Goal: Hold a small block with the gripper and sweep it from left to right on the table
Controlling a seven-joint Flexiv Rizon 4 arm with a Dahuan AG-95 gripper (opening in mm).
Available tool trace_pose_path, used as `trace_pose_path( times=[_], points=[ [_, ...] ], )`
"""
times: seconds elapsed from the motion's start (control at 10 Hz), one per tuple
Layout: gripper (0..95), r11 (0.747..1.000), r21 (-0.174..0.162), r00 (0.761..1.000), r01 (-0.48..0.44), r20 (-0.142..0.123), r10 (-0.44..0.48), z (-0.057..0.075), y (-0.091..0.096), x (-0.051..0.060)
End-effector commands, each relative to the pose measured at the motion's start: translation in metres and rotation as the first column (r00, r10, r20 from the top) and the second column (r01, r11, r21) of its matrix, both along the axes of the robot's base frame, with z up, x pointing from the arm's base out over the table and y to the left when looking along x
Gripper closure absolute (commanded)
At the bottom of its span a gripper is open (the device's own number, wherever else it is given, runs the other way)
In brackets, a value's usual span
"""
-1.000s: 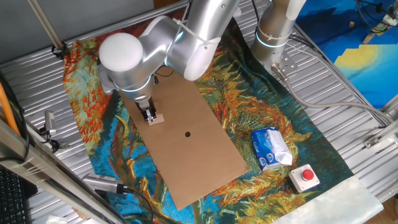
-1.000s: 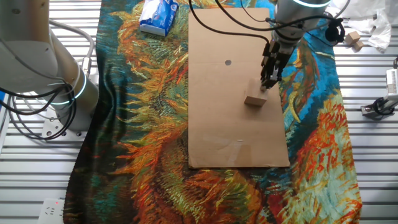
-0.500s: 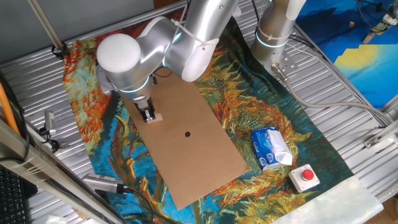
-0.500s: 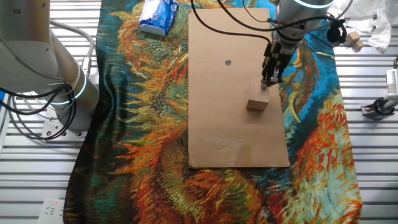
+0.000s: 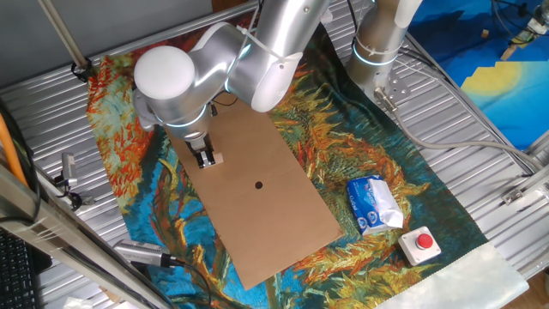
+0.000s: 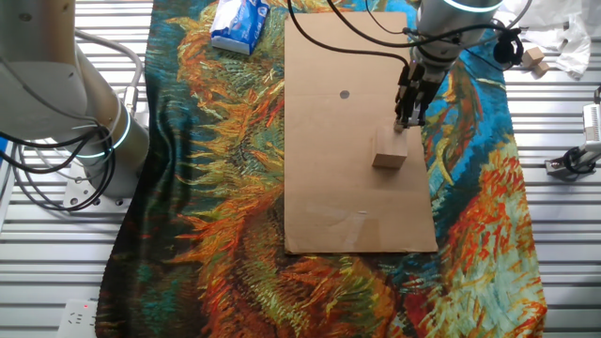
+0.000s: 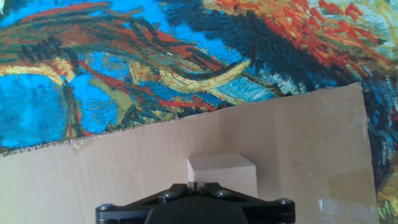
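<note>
The small block (image 6: 389,160), a pale tan wooden cube, lies on the brown board (image 6: 338,178) near its right edge. It also shows in both fixed views (image 5: 216,158) and in the hand view (image 7: 222,174). My gripper (image 6: 406,123) hangs just behind the block with its black fingers closed together, tips at or close to the block's far side, not around it. In the hand view the gripper (image 7: 194,185) shows only a thin slit between its fingers, and the block sits just beyond them. The board lies on the orange-blue cloth (image 6: 216,188) on the ribbed metal table (image 6: 554,235).
A blue-white packet (image 5: 374,204) and a red button on a pale box (image 5: 421,244) lie on the cloth at one end. A second silver arm's base (image 6: 80,113) stands beside the cloth. The board has a small dark hole (image 6: 345,94).
The block has slid a little along the board away from the hole and turned slightly. The gripper has moved only slightly and stays closed.
</note>
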State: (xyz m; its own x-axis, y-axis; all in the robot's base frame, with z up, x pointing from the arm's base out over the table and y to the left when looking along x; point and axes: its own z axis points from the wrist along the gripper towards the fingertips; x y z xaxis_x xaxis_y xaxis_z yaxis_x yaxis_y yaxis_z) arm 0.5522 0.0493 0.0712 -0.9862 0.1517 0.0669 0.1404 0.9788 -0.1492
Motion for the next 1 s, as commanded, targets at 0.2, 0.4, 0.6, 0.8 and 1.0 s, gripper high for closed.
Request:
trace_pose_path(
  times=[0.2,0.4,0.6,0.8,1.0],
  points=[
    [95.0,1.000,0.001,1.000,0.000,-0.001,0.000,-0.0005,0.0001,0.0000],
    [95.0,1.000,0.001,1.000,-0.001,-0.001,0.001,-0.0005,0.0001,0.0000],
    [95.0,1.000,0.002,1.000,-0.004,-0.001,0.004,-0.0005,0.0001,0.0000],
    [95.0,1.000,0.004,1.000,-0.006,-0.001,0.006,-0.0005,0.0001,0.0000],
    [95.0,1.000,0.003,1.000,-0.004,-0.001,0.004,-0.0005,0.0001,0.0000]
  ],
)
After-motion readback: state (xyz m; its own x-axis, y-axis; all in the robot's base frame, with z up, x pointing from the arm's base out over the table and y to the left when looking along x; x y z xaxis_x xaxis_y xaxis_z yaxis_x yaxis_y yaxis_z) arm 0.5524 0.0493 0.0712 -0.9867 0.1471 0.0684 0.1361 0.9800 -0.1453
